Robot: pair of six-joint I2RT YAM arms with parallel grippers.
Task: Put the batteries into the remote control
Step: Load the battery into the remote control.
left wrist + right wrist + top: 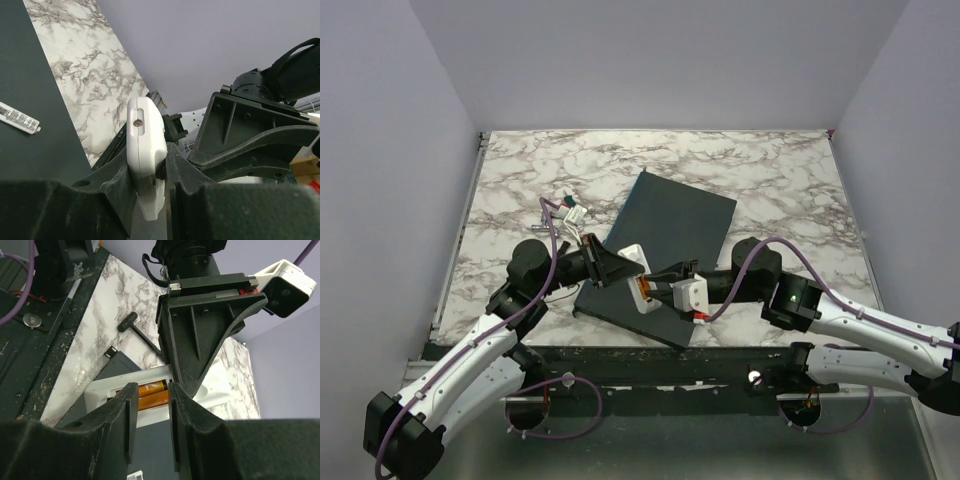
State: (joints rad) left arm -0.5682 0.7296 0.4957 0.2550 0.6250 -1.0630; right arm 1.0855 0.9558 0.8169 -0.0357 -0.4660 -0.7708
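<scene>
Left fingers [112, 192] clamp the remote control [145, 150]; right fingers [126, 415] (narrowly parted) frame 2 batteries [151, 392], grip unclear.

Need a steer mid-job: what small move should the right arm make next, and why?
Probably nudge the right gripper forward: the slim orange battery seen between its fingers sits in the white oblong remote control's bay, clamped by the left gripper.

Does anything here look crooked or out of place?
Only the dark grey slab: it lies skewed to the marble table's edges, one corner reaching the front edge. Nothing looks spilled or broken.
</scene>
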